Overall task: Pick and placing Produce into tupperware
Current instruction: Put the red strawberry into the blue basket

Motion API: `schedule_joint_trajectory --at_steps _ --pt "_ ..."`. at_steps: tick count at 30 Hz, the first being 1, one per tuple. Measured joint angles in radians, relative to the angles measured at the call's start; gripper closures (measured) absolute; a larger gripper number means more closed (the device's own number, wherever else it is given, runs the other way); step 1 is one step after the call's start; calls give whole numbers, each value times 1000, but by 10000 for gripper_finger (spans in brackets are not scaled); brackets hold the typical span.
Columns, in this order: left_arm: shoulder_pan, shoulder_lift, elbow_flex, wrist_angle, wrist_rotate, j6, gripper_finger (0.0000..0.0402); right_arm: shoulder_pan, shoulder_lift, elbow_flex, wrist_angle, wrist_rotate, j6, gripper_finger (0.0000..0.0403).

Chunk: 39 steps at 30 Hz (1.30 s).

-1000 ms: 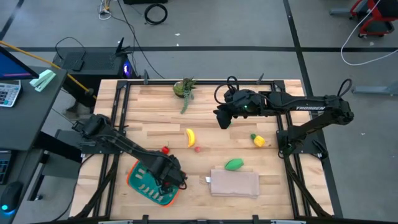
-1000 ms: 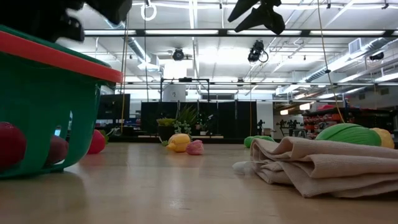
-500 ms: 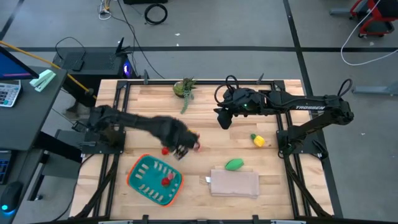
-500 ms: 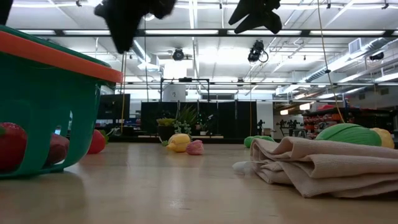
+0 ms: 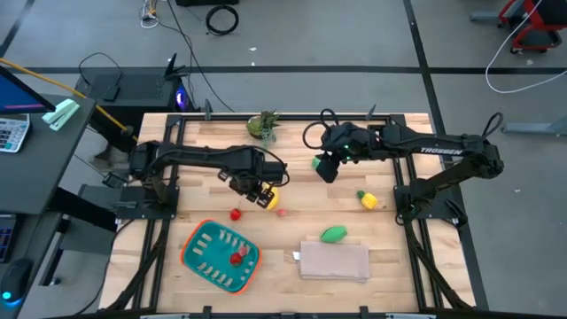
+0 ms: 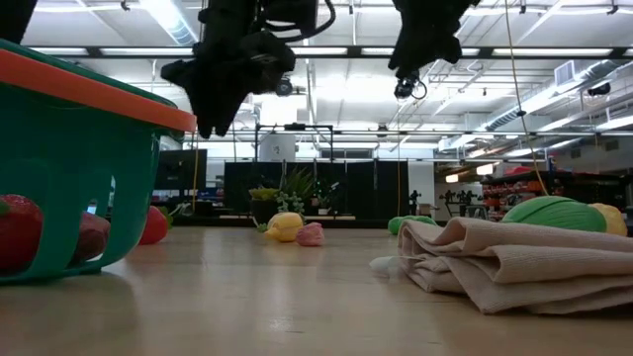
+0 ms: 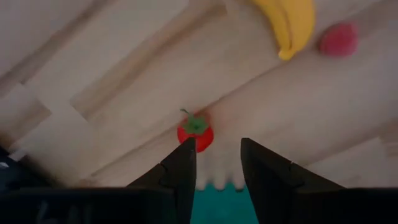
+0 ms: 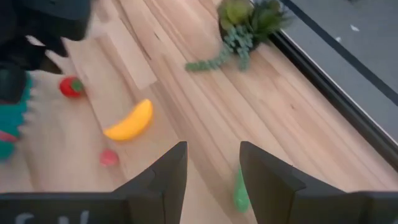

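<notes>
Just beside the banana [image 5: 271, 196], left tool [image 5: 254, 190], fingers apart.

Both arms are matte black with chunky jointed links. The right arm [image 5: 443, 155] carries white TROSSEN lettering and a looping black cable behind its gripper [image 5: 325, 167]. The fingers [image 8: 163, 180] are dark, angular, stepped plates.

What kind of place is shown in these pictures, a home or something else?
Probably a robotics lab or workshop, not a home. A wooden table stands on a grey floor with loose cables; a desk with a monitor sits beside it, and the low view shows an industrial ceiling with strip lights.
</notes>
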Motion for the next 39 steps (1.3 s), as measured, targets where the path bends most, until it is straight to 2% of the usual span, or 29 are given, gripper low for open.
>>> schedule_joint_trajectory --at_steps 8,15,28,33,39 --pt "-15 -1 -132 72 18 -32 264 -32 0 0 -7 0 -2 247" --pt "-6 0 -221 202 51 -47 274 -51 0 0 -6 0 -1 247" --pt "-6 -1 -306 244 52 -52 259 -51 0 0 -3 0 -1 247" --pt "-6 -1 -310 304 51 -52 260 -51 -1 0 -3 0 4 247" --pt "-6 0 -310 299 38 -52 266 -51 -1 0 -2 0 6 247"
